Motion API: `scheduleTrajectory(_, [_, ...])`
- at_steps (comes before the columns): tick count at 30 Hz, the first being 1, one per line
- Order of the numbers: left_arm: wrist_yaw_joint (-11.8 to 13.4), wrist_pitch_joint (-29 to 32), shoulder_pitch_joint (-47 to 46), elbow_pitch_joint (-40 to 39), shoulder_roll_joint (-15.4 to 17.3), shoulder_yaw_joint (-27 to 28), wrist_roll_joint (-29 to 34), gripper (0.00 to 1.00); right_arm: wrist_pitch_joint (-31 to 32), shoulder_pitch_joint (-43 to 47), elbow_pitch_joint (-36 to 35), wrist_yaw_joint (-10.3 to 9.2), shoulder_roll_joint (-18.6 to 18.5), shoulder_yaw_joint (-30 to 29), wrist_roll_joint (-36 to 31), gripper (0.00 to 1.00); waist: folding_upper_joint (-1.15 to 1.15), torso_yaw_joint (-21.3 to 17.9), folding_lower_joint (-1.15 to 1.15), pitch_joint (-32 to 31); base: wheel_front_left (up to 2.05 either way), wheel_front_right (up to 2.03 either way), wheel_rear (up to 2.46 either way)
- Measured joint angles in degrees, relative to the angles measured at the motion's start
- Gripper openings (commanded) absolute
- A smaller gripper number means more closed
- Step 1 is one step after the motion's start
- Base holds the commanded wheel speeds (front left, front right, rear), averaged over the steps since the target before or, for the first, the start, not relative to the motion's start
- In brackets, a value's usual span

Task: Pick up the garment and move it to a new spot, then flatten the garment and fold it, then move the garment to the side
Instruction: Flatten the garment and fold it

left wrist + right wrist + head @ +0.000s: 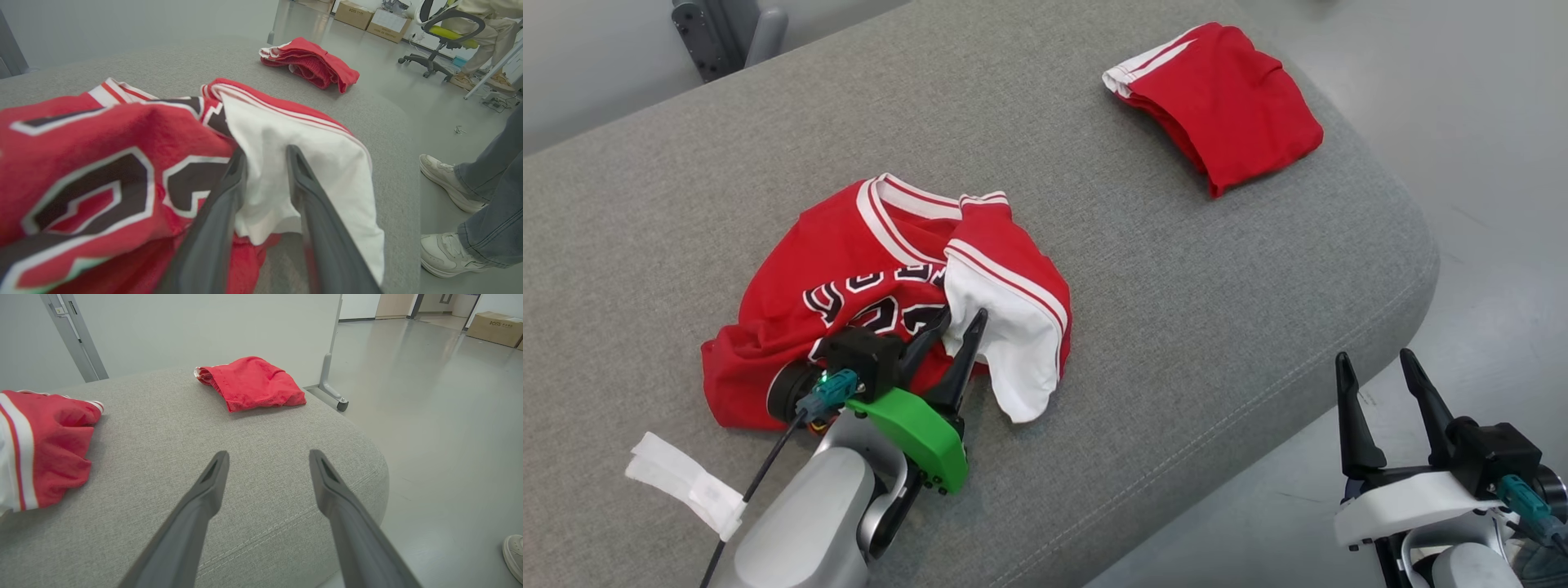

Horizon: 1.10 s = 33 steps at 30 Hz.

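Item: red jersey [866, 278], black-and-white lettering, white-striped trim; lies crumpled on the near left part of the grey cushion [1176, 310], one side flipped over to show white lining; lettering partly lost in folds, unreadable.
Left gripper [962, 317]: on the jersey's right half, fingers narrowed either side of a bunch of white lining; in the left wrist view [267, 153] cloth fills the gap; whether it is pinched cannot be told; lower finger lengths blurred.
Right gripper [1374, 359]: off the cushion's near right edge, above the floor, fingers spread, nothing between them.
Folded red cloth [1225, 102]: far right corner of the cushion, well apart from the jersey.
White strip [686, 482]: near left edge, nature unclear.
Person's shoes [445, 177]: on the floor beside the cushion, legs cut off by the frame.
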Motion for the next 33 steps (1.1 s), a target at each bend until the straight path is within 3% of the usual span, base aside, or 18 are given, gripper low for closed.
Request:
scheduleTrajectory(1, [-0.01,-0.14,-0.18,0.58,-0.14,-0.11,0.00,0.44,0.00,0.01,0.04,0.00,0.00,0.00,0.00,1.00,0.00,-0.07,0.00,-0.10,0.00,0.00,0.00])
scheduleTrajectory(2, [-0.01,-0.40,-0.25,1.10,-0.27,-0.29,-0.01,0.32,0.00,0.03,0.07,0.00,0.01,0.00,0.00,1.00,0.00,-0.13,0.00,-0.21,0.00,0.00,0.00])
scheduleTrajectory(4, [-0.01,-0.77,-0.38,1.91,-0.54,-0.66,-0.09,0.00,0.00,0.08,0.18,0.00,0.01,-0.03,0.00,1.00,0.00,-0.18,0.00,-0.47,0.00,0.00,0.00])
scheduleTrajectory(9, [-0.07,-1.37,-0.52,1.54,-0.79,-0.98,-0.94,0.00,0.00,0.60,0.29,0.00,0.00,-0.44,-0.01,1.00,0.00,0.18,0.00,-1.04,0.00,0.00,0.00])
scheduleTrajectory(12, [-0.08,-0.12,-1.24,-5.77,0.60,-0.04,-5.41,0.00,0.00,1.35,0.43,0.00,0.00,-1.41,0.00,1.00,0.00,1.13,0.00,-1.58,0.00,0.00,0.00])
scheduleTrajectory(25, [0.46,19.90,-10.72,-32.70,23.42,13.48,-17.26,0.00,0.00,2.05,1.29,0.00,0.02,-1.27,0.35,1.00,0.00,4.89,0.00,-3.57,0.00,0.00,0.00])
scheduleTrajectory(30, [0.41,26.69,-17.24,-35.31,32.21,17.93,-19.17,0.00,0.00,2.34,1.57,-0.01,0.02,-0.65,0.38,1.00,0.00,5.59,0.00,-3.98,0.00,0.00,0.00])
scheduleTrajectory(33, [0.25,29.14,-23.09,-33.97,34.70,18.79,-19.45,0.00,0.00,2.25,1.81,0.00,0.00,0.10,0.67,1.00,0.00,5.96,0.00,-3.83,0.00,0.00,0.00])
